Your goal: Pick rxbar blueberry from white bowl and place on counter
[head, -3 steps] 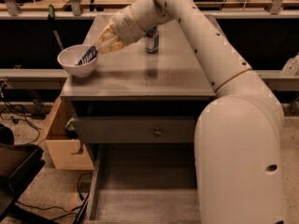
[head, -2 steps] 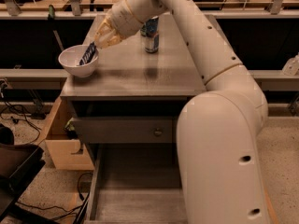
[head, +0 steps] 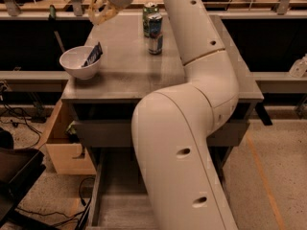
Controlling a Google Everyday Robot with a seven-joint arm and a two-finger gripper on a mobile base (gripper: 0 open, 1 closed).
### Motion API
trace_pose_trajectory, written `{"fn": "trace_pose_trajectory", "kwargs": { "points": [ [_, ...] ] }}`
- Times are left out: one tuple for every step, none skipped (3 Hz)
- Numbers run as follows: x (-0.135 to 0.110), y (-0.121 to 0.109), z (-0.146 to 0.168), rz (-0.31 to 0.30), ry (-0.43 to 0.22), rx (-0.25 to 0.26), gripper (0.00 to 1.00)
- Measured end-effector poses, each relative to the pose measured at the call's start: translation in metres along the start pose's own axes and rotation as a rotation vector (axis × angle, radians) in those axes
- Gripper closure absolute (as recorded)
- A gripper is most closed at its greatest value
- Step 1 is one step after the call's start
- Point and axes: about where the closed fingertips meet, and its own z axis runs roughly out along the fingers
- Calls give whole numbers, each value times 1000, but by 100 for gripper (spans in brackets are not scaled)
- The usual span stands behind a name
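The white bowl (head: 79, 63) stands at the front left corner of the grey counter (head: 129, 71). The rxbar blueberry (head: 93, 55), in a dark blue wrapper, leans upright against the bowl's right inner wall. My gripper (head: 97, 8) hangs above the counter's left side, high above the bowl, well clear of the bar. It holds nothing.
Two drink cans stand at the counter's back middle: a blue and red one (head: 155, 33) in front of a green one (head: 149, 9). My arm (head: 192, 80) crosses the counter's right half. An open wooden drawer (head: 64, 147) juts out at lower left.
My gripper has risen from the bowl's rim almost straight up. The bar stays in the bowl.
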Motion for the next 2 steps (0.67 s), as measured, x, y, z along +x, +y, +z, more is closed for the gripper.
{"fn": "trace_pose_trajectory", "kwargs": {
  "points": [
    [8,-27,-49,-40,136,-25,100],
    [7,-43,-91,-60,245,-89,74]
  ]
}}
